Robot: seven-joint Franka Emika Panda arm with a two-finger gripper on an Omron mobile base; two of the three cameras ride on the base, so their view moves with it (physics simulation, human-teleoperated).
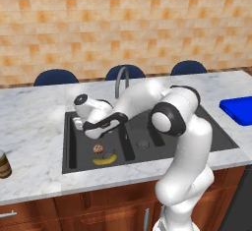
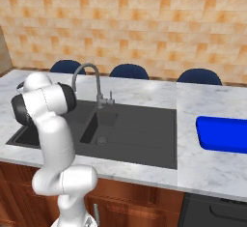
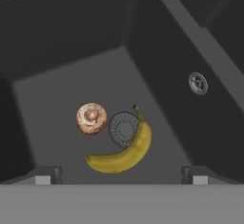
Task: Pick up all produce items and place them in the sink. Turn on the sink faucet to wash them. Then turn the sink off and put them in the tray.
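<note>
The banana (image 1: 105,160) (image 3: 126,154) lies on the floor of the left basin of the dark sink (image 1: 206,127) (image 2: 140,134), curled around the round drain (image 3: 123,128). The small mottled brown mushroom (image 1: 98,149) (image 3: 92,118) rests just beside it, close to the drain. My gripper (image 1: 88,130) (image 3: 121,176) hangs above this basin, pointing down at both, open and with nothing between its fingers. The grey gooseneck faucet (image 1: 122,80) (image 2: 89,71) stands behind the sink, with its thin lever (image 2: 111,95) at the base. No water is visible. The blue tray (image 1: 238,108) (image 2: 224,133) lies on the counter to the right.
A dark brown jar (image 1: 4,164) stands at the counter's far left edge. The other basin has its own drain (image 1: 143,143) (image 3: 198,83). Three blue chair backs (image 1: 55,76) show beyond the counter. My arm's elbow (image 1: 170,117) looms over the sink's right part.
</note>
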